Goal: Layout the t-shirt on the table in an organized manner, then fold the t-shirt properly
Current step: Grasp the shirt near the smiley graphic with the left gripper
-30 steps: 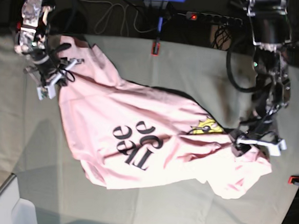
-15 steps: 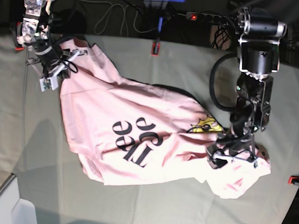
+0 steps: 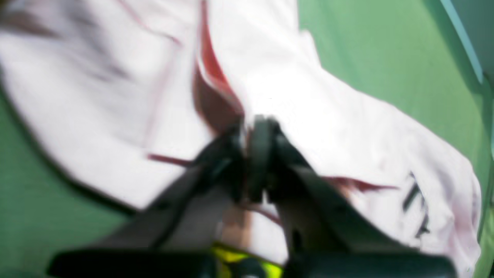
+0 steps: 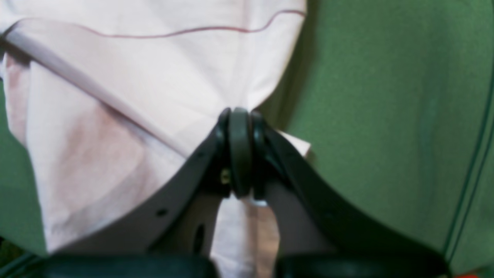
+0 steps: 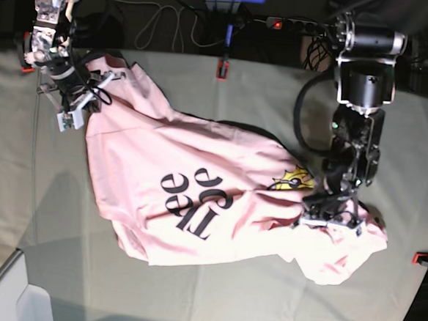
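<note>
1. A counter [image 5: 212, 292] under creased grey-green cloth fills the base view; a red-and-black clamp [image 5: 222, 68] sits at its 12 o'clock edge, and a power strip [image 5: 304, 25] lies beyond it.
2. The shirt [image 5: 196, 203] lies crumpled across the middle of the counter, running from about 10 o'clock down to 4 o'clock, print side up, with black lettering [image 5: 189, 199] near the centre and a yellow sun [image 5: 295, 182] toward 3 o'clock.
3. The left fingers [image 5: 332, 222] are pressed together, pinching a fold of the shirt near its 4 o'clock end; the left wrist view is blurred but shows pink cloth bunched between the pads [image 3: 259, 154].
4. The right fingers [image 5: 76, 110] are pressed together on the shirt's edge at its 10 o'clock end; the right wrist view shows cloth gathered at the closed tips [image 4: 239, 150].
</note>
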### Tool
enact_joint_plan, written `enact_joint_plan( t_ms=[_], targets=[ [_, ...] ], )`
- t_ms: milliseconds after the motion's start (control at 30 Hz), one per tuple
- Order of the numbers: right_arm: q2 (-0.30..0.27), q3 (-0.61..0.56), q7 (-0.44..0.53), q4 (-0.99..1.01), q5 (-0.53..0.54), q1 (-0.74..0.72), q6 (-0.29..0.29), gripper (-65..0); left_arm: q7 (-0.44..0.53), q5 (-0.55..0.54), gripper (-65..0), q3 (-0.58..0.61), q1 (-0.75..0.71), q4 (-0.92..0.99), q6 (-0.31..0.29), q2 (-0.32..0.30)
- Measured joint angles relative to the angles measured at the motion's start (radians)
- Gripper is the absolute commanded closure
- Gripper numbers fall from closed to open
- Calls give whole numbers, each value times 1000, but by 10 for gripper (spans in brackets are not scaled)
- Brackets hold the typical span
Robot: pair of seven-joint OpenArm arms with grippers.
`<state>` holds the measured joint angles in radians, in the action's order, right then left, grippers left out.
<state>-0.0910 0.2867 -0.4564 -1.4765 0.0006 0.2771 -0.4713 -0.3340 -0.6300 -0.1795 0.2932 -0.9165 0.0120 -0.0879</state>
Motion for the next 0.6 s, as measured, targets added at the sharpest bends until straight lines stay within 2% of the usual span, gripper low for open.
enact_joint_plan(
  t_ms=[33, 133, 267, 367, 433, 533, 600],
  targets=[
    [0, 0, 0, 0, 0, 0, 0, 0, -1, 0, -14, 0, 9, -12, 0, 3],
    [0, 0, 0, 1, 0, 0, 0, 0, 14, 0, 0, 25, 53, -50, 3, 1],
    [0, 0, 0, 1, 0, 0, 0, 0, 4, -3, -1, 174, 154, -95, 8, 3],
    [-1, 0, 0, 2, 0, -2, 0, 0, 4, -5, -1, 280, 290, -87, 3, 21],
    [-3, 2, 1, 2, 0, -2, 0, 0, 17, -1, -1, 325, 401, -30, 8, 55],
    [-2, 2, 5, -3, -3, 12, 0, 0, 12, -5, -3, 329, 573, 105, -5, 138],
    [0, 11, 8, -5, 1, 32, 0, 0, 46, -3, -6, 330, 687, 231, -6, 187]
  ],
)
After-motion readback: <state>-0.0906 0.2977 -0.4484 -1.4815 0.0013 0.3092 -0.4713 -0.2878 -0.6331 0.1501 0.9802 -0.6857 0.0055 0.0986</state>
